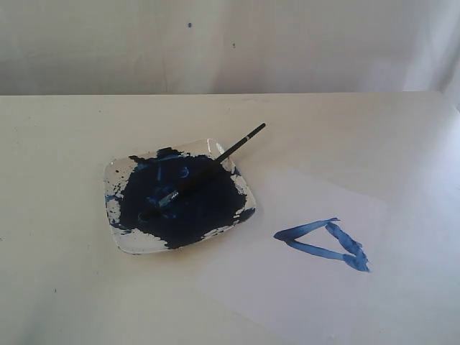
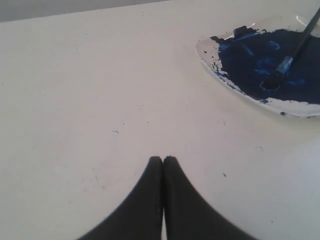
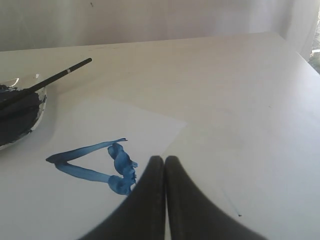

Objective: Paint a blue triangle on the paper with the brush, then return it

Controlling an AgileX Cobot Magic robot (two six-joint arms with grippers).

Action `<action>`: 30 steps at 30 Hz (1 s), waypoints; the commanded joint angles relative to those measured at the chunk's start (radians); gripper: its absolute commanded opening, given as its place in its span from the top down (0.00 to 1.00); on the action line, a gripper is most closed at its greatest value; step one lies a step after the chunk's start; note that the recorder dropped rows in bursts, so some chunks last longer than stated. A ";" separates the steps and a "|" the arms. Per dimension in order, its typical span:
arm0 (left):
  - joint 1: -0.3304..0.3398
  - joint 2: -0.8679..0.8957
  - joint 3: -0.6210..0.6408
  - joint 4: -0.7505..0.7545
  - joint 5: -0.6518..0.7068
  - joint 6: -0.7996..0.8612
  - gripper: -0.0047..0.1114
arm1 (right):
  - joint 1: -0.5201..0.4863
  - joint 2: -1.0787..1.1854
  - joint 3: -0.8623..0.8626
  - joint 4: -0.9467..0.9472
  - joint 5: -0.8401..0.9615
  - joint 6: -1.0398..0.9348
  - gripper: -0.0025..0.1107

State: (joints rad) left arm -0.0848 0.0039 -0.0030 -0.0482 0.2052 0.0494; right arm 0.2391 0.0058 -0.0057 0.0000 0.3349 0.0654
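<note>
Right gripper (image 3: 164, 159) nearest lens: jaws pressed together, nothing in them, hovering over paper (image 3: 100, 125) just beside blue triangle (image 3: 120, 160). Left gripper (image 2: 163, 159) likewise clenched, empty, over bare table (image 2: 75, 100). Brush (image 1: 208, 166) lies in dish (image 1: 136, 246), off to my left from right gripper. Long axis diagonal: bristle end sunk in dark paint (image 1: 194, 208), handle end overhanging far rim, pointing toward paper side. My guess: right arm better placed for handle, but task looks done, triangle closed, brush in dish.
</note>
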 commanded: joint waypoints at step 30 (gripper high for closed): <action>0.080 -0.004 0.003 0.005 0.005 -0.101 0.96 | 0.002 -0.006 0.006 0.000 0.000 0.001 0.98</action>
State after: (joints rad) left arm 0.0021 0.0039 -0.0030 -0.0399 0.2068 -0.0423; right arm 0.2391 0.0058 -0.0057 0.0000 0.3349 0.0670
